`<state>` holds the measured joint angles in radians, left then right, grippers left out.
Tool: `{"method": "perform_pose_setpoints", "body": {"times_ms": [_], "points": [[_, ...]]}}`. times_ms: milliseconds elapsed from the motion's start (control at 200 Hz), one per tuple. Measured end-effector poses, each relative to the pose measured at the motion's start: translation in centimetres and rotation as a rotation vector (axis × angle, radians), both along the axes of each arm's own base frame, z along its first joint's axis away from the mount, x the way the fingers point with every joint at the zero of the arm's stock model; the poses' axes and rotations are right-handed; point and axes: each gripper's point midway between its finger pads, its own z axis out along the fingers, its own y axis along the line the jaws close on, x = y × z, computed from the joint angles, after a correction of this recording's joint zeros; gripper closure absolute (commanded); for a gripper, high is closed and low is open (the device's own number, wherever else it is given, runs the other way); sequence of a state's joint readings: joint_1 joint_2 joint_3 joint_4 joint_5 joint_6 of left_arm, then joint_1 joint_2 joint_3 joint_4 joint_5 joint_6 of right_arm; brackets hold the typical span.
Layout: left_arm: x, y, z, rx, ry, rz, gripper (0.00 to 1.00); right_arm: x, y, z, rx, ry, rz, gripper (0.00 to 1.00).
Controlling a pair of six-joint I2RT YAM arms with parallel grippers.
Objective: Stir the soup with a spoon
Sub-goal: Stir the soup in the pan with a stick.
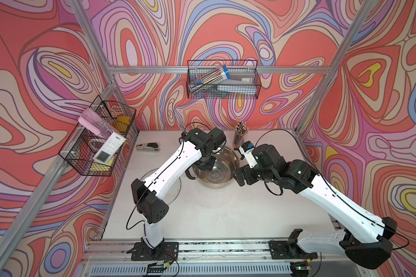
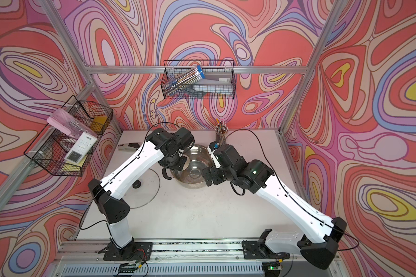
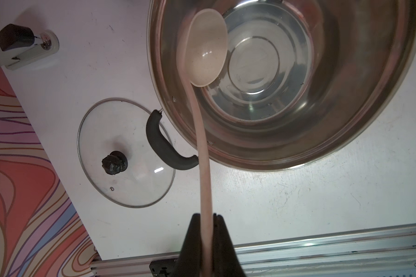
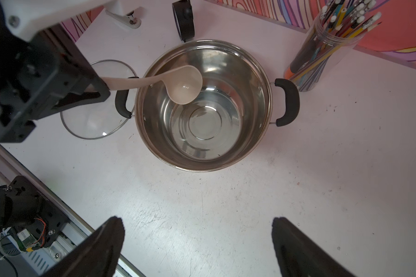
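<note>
White tabletop (image 4: 226, 203), swirl-patterned walls. Steel pot (image 4: 228, 60) mid-table, glass lid (image 3: 130, 182) flat just beside it. Left gripper (image 3: 206, 218) clamped on the spoon (image 3: 209, 50) handle; spoon bowl inside the pot, near its wall. Right gripper (image 4: 198, 223) spread wide, holding nothing, near the pot.

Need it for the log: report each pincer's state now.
Left pincer: closed on the spoon, gripping its handle.
Right pincer: open, holding nothing.
</note>
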<state>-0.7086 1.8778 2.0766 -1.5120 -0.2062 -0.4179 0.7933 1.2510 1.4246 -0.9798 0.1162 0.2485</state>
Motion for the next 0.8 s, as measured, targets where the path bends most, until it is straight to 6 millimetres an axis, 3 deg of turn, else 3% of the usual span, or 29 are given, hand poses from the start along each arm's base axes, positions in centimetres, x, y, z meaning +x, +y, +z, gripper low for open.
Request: {"method": "perform_pose_setpoints", "body": {"times_ms": [200,351,616,801], "points": [[2.4,-2.8,-1.1,-0.056,-0.017,-0.006,1.00,0.1,-0.3,0.1,-0.007,-0.007,-0.009,0.02],[2.8,-4.5,-1.2,-0.110,-0.010,-0.025,1.00,-0.1,-0.6,0.3,-0.008,-0.014,-0.015,0.02],[0.4,-7.3,-1.9,-0.165,0.059,-0.113,1.00,-0.1,-0.7,0.4,-0.007,-0.018,-0.017,0.02],[-2.0,-6.9,-3.5,-0.160,0.137,-0.134,1.00,0.0,-0.4,0.4,0.000,-0.017,-0.012,0.02]]}}
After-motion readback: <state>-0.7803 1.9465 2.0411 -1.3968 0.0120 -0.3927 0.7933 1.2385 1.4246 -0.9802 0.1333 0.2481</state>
